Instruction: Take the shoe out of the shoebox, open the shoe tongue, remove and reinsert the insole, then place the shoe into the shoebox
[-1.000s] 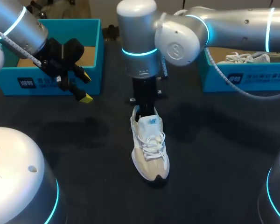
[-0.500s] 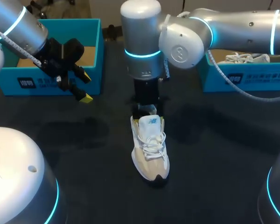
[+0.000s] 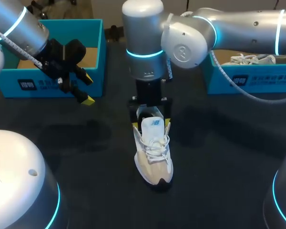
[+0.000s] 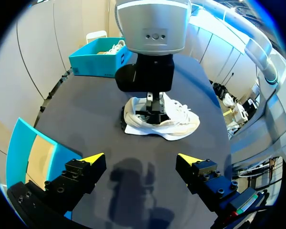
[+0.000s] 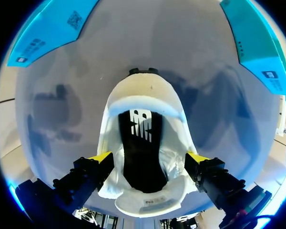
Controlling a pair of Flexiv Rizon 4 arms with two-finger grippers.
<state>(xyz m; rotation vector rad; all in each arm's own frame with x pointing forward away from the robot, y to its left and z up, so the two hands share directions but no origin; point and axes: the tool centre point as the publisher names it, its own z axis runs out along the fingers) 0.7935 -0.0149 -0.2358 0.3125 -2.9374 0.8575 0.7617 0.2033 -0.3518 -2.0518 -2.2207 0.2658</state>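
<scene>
A beige and white shoe (image 3: 153, 157) stands on the dark table (image 3: 219, 143), toe toward the front edge. My right gripper (image 3: 151, 123) hangs over its heel end, open, one finger on either side of the collar. In the right wrist view the right gripper (image 5: 149, 157) straddles the shoe (image 5: 143, 100). The black insole (image 5: 139, 152) lies inside the shoe, and the white tongue (image 5: 148, 202) is folded forward. My left gripper (image 3: 87, 89) hovers open and empty in front of the left shoebox (image 3: 52, 83). From the left gripper (image 4: 140, 160) the shoe (image 4: 176, 121) lies ahead.
A second cyan shoebox (image 3: 248, 78) at the back right holds another white shoe (image 3: 250, 59). The left shoebox shows a bare cardboard floor. Dark table surface surrounds the shoe on all sides.
My right gripper went from shut at the shoe's tongue to wide open, its fingers now spread on either side of the collar. The left arm and the shoe stayed put.
</scene>
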